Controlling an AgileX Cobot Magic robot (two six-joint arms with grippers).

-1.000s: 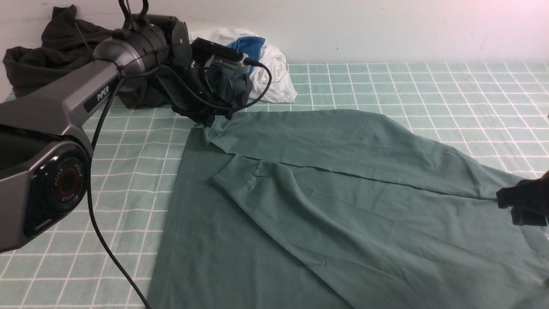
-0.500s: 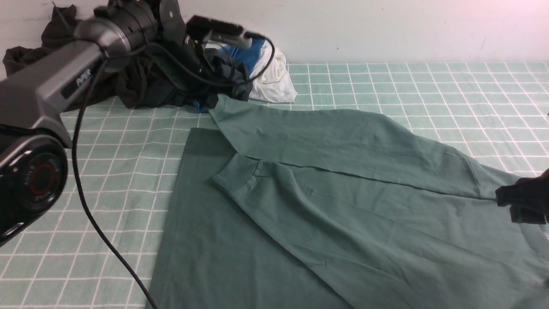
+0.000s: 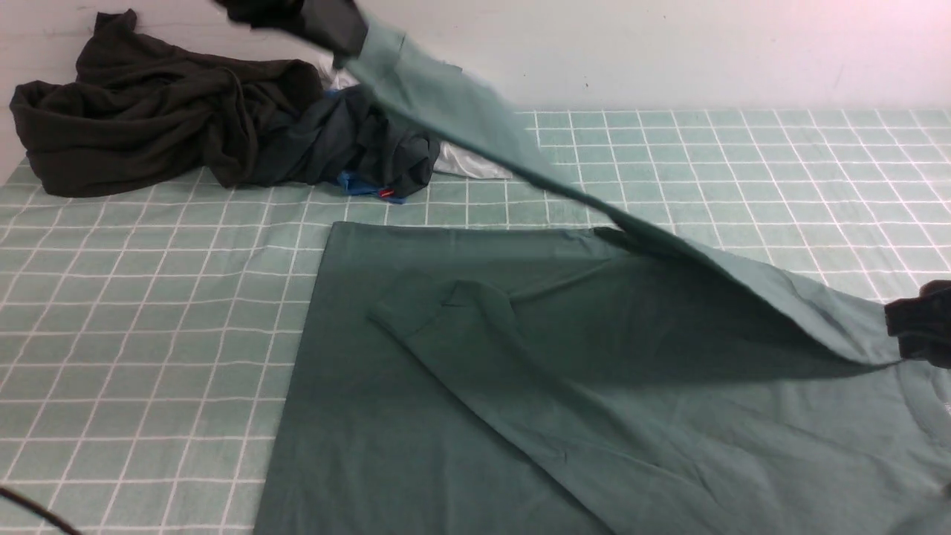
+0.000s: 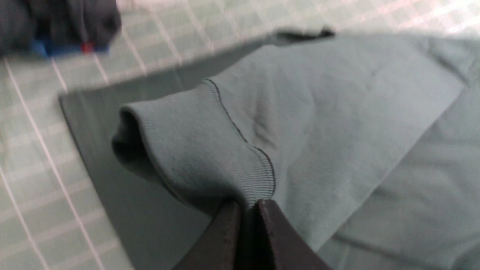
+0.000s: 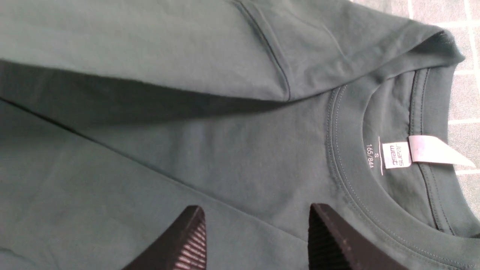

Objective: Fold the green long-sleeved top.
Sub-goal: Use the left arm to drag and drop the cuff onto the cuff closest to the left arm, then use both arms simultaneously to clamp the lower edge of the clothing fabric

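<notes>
The green long-sleeved top (image 3: 446,386) lies spread on the table. One sleeve (image 3: 475,126) is lifted and stretched taut up to the far left, where my left gripper (image 3: 343,41) holds it high. In the left wrist view, that gripper (image 4: 247,204) is shut on the ribbed cuff (image 4: 195,150). The other sleeve lies folded across the body, its cuff (image 3: 416,305) flat. My right gripper (image 3: 920,327) hovers at the top's right end by the shoulder. In the right wrist view, it (image 5: 257,213) is open over the fabric beside the collar (image 5: 347,180) and holds nothing.
A dark brown-black garment (image 3: 134,111) and a blackish-green garment (image 3: 364,145) are heaped at the back left, with a white cloth (image 3: 468,162) behind them. A green checked cloth (image 3: 148,312) covers the table. A white label (image 5: 435,150) sticks out of the collar.
My left arm has risen and moved out of frame, pulling the sleeve cuff off the top's body into the air. My right gripper has shifted slightly up and right.
</notes>
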